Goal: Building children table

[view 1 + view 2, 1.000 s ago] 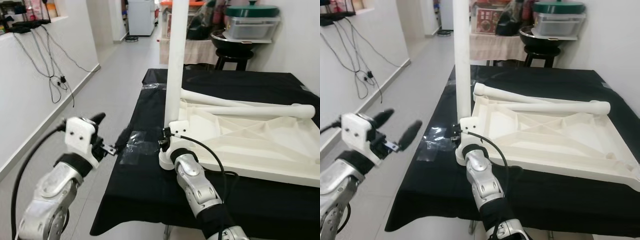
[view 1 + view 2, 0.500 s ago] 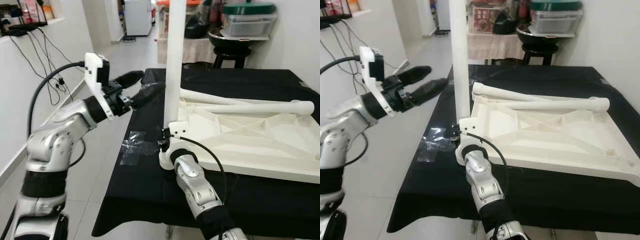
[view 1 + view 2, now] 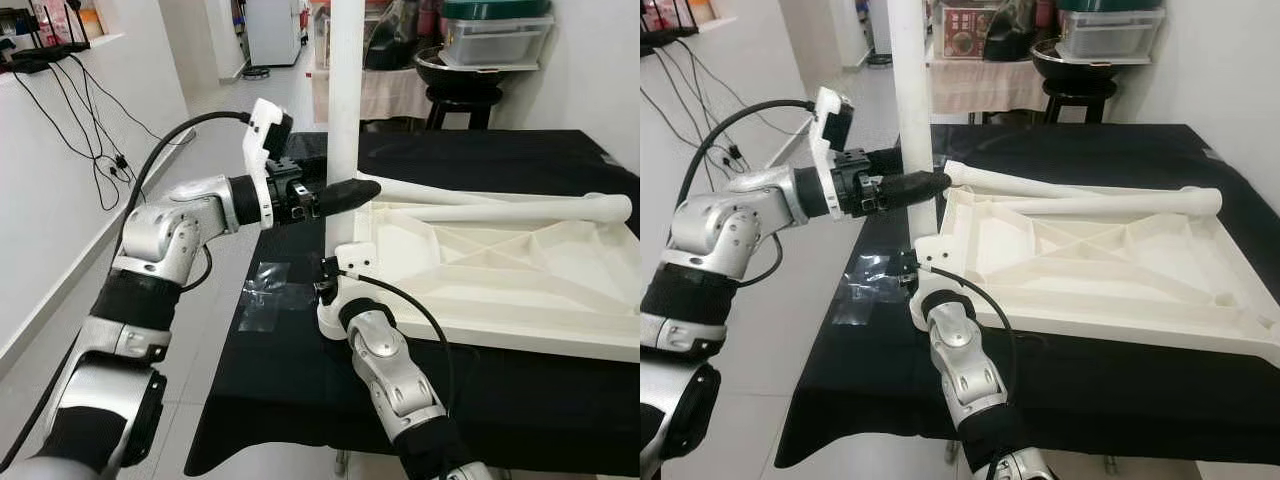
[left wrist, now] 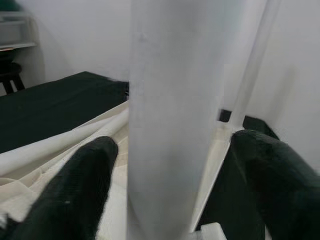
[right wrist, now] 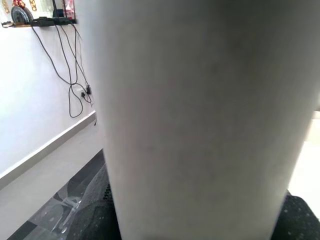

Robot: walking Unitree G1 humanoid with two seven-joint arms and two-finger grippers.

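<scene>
On the black-draped tabletop point(image 3: 300, 400), one white leg point(image 3: 345, 120) stands in the upturned table's point(image 3: 500, 290) corner socket, the left gripper point(image 3: 912, 186) spread around it, the right gripper's point(image 3: 328, 283) state untellable; another leg point(image 3: 500, 205) lies loose, unfitted.

text: none legible | labels: none | brands: none | numbers: none

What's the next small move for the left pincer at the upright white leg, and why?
Probably close the left pincer on the upright white plastic table leg. Its black fingers already straddle the leg with gaps on both sides, open. The right pincer sits low at the leg's base on the overturned white plastic tabletop, so a grip higher up would likely steady the leg.
</scene>
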